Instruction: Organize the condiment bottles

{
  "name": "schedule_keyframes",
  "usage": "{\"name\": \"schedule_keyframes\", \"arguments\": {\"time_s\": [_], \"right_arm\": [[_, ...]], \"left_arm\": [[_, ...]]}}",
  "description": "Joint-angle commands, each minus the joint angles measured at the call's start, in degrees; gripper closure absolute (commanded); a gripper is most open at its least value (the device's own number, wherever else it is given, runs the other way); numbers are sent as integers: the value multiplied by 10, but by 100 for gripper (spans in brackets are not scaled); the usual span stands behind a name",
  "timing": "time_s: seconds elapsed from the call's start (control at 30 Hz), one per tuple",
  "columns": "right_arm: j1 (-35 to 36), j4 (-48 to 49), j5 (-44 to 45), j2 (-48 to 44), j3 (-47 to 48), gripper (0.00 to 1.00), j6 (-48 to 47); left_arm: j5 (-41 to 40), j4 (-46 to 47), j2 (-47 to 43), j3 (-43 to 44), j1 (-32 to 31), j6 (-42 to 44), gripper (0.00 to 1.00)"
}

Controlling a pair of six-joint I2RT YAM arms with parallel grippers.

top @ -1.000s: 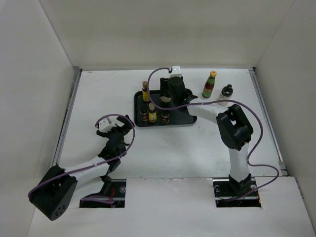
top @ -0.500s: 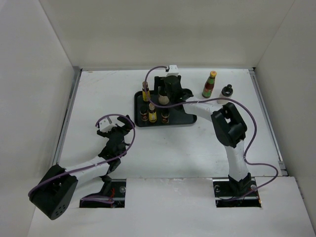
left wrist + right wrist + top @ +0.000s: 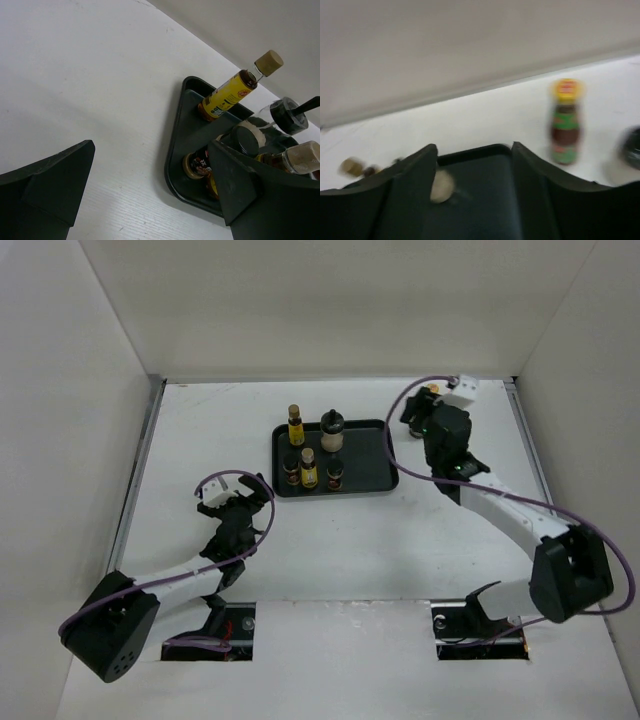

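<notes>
Five condiment bottles stand in the black tray [image 3: 365, 455]. A yellow-labelled one [image 3: 295, 425] and the pale shaker [image 3: 332, 430] are at the back, and three short ones [image 3: 309, 469] stand in front. My right gripper [image 3: 418, 420] hovers right of the tray, open and empty. Its blurred wrist view shows the right gripper [image 3: 474, 150] beside the green-and-red bottle, with the shaker [image 3: 441, 186] at its left finger. To the right stands the green-and-red bottle [image 3: 565, 122]. My left gripper [image 3: 240, 505] rests open, near left of the tray. The left gripper [image 3: 150, 150] holds nothing.
In the top view my right arm covers the bottles at the back right; only a bit of the tall one's cap [image 3: 432, 390] shows. A dark cap [image 3: 632, 147] sits at the right edge of the right wrist view. White walls enclose the table.
My right gripper has left the shaker standing in the tray and swung away to the right, toward the back right corner. The left arm has not moved.
</notes>
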Motion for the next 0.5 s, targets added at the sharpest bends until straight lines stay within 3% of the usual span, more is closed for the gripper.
{"name": "schedule_keyframes", "arguments": {"time_s": [0.0, 0.13, 0.27, 0.47], "right_arm": [[-46, 2, 105, -38, -86, 35, 19], [-137, -28, 113, -19, -90, 23, -5], [-192, -44, 41, 51, -27, 5, -7], [-226, -16, -20, 122, 20, 0, -21]], "left_arm": [[6, 37, 8, 19, 3, -5, 0], [7, 37, -6, 14, 4, -4, 0], [11, 35, 8, 21, 5, -3, 0], [19, 37, 12, 21, 5, -4, 0]]}}
